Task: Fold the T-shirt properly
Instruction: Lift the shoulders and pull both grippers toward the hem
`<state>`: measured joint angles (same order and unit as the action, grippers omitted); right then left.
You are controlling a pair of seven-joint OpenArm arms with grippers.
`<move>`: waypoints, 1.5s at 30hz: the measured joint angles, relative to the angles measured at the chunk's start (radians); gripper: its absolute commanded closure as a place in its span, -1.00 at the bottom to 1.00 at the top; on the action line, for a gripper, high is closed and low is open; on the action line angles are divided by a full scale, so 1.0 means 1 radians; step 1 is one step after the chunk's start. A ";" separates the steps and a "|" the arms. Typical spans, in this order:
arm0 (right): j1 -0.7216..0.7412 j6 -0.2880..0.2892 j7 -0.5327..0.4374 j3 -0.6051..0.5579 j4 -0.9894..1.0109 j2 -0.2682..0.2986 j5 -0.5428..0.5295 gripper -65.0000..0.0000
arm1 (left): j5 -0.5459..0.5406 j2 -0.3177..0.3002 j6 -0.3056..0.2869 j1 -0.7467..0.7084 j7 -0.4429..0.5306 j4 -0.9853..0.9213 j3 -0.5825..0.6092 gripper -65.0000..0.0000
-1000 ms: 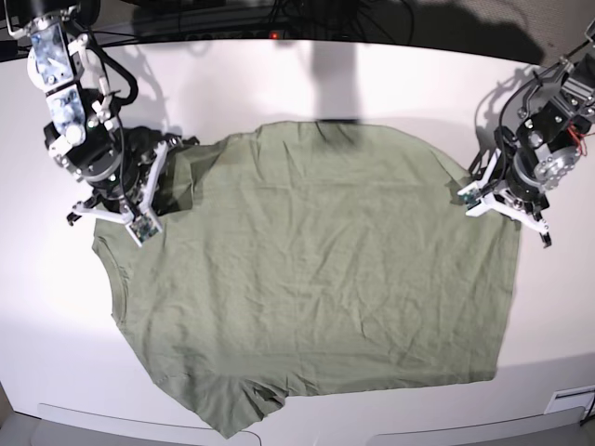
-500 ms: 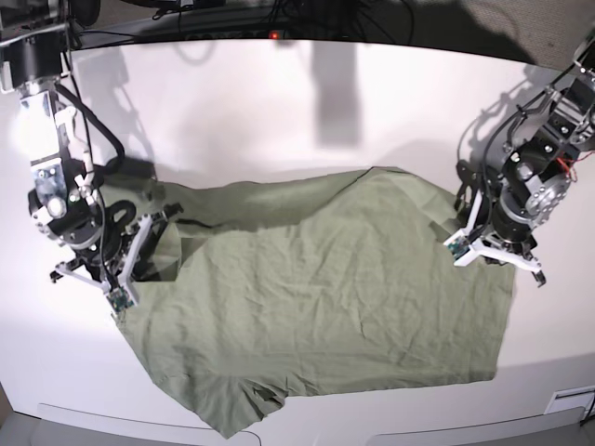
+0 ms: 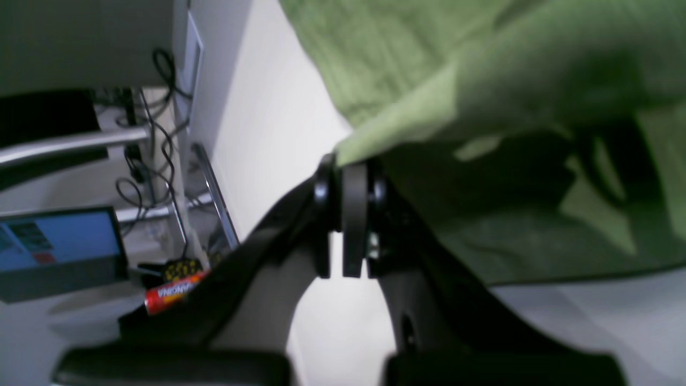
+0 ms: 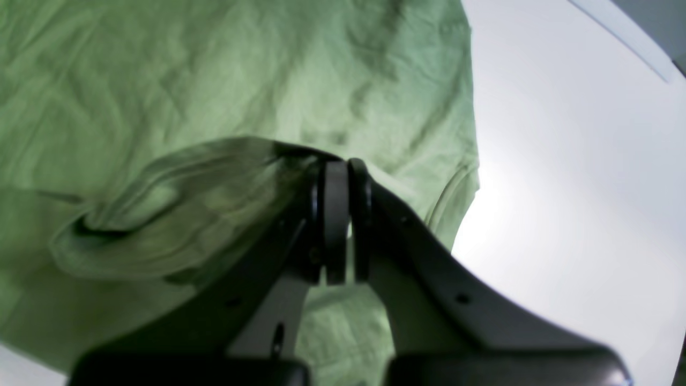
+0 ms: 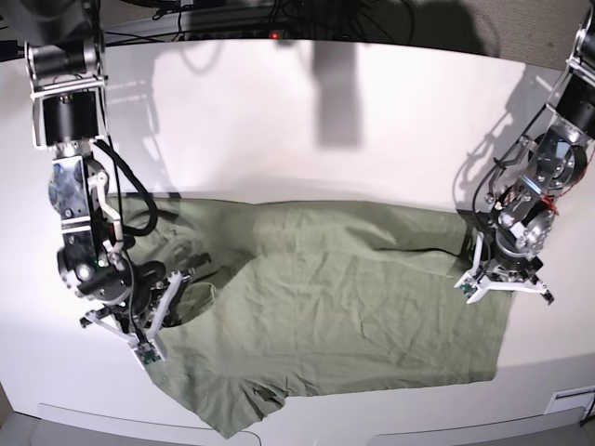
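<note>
Near edge of the white bench (image 5: 390, 130): one long side of the wrinkled olive-green cotton T-shirt (image 5: 335, 316) lies flat, one corner reaching the front edge. Upper half of the shirt is being doubled forward over the lower, fold line running straight across mid-bench. Right end effector (image 4: 337, 177), at the base view's left, is pinched together on a bunched ridge of fabric. Left end effector (image 3: 348, 171), at that view's right, is likewise clamped on a cloth edge lifted off the bench. Beyond: bare bench, then dark cables (image 5: 279, 19) along the far edge.
</note>
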<state>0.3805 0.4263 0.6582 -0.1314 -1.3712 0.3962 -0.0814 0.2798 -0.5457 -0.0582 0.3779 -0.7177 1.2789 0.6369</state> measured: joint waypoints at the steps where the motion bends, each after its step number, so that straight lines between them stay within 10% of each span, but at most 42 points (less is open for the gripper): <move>1: 0.013 0.003 -0.001 0.000 0.021 -0.009 -0.004 1.00 | 0.000 0.000 0.000 -0.001 -0.004 -0.010 0.000 1.00; 23: 0.049 0.013 0.012 0.000 0.117 -0.048 0.027 1.00 | -0.004 0.000 0.000 -0.001 0.034 -0.104 0.000 1.00; 31: 0.050 0.013 -0.095 0.000 0.117 -0.047 0.223 -0.21 | -0.004 0.000 0.000 -0.001 0.035 -0.106 0.000 0.92; 39: 0.049 0.006 -0.074 0.000 0.117 -0.048 0.127 -0.22 | -0.004 0.000 0.000 -0.001 0.064 -0.106 0.000 0.91; 45: 0.049 0.005 -0.047 0.000 0.117 -0.048 0.074 -0.22 | 0.003 0.001 0.000 -0.001 0.159 -0.106 0.000 0.40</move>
<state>0.4294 0.4316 0.6117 -0.1314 -1.2541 0.3485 -0.0071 0.2832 -0.5449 -0.0582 0.3771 -0.5591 1.1728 0.6369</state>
